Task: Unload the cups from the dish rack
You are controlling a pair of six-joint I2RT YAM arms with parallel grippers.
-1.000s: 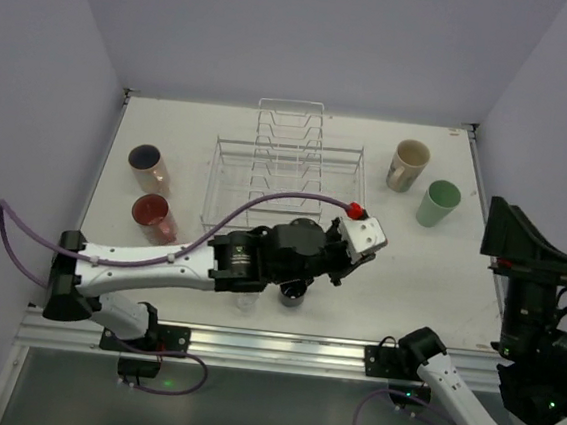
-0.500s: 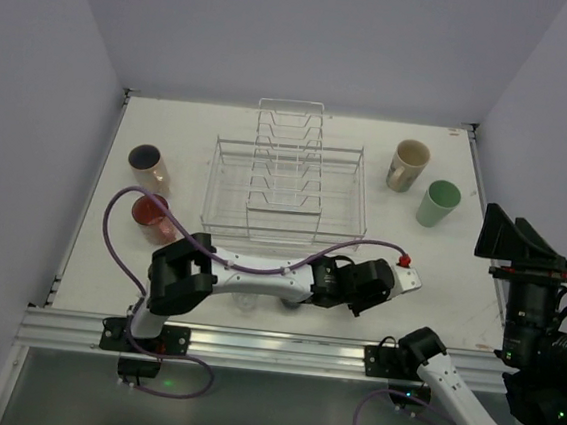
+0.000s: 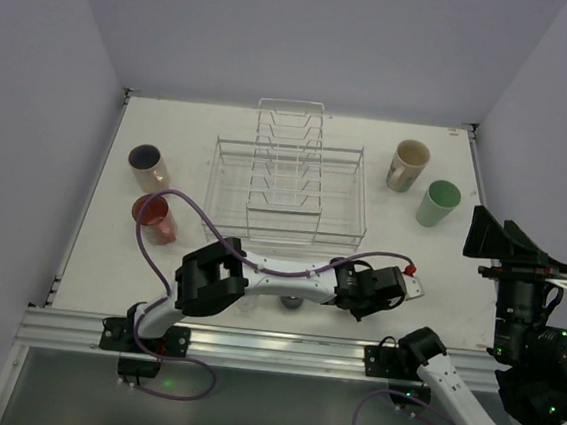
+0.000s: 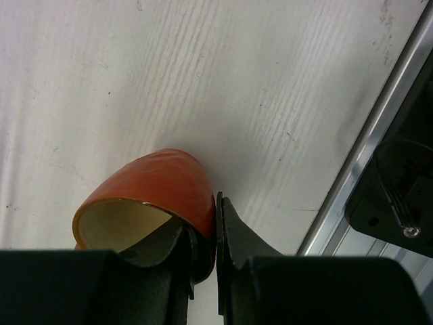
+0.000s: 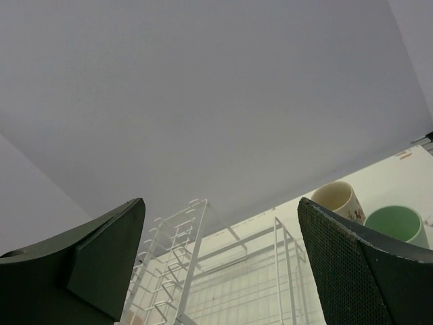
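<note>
Orange-red mug (image 4: 159, 186) is pinched by its wall between the fingers of the left gripper (image 4: 216, 233), one finger inside the rim. It is low over the table (image 4: 270, 81) by the front rail, outside the dish rack (image 3: 290, 147). Top view: mug hidden under the wrist. Handle unseen, lower rim cut off. Mouth faces the wrist camera, axis tilted. Right gripper (image 5: 223, 257) is spread wide, holding nothing.

Flat white tabletop (image 3: 430, 257) boxed in by plain matte lavender walls (image 3: 311, 34)
Its surface is scuffed and faintly speckled (clearest up close); a silvery aluminium rail (image 3: 281, 345) edges the near side.
</note>
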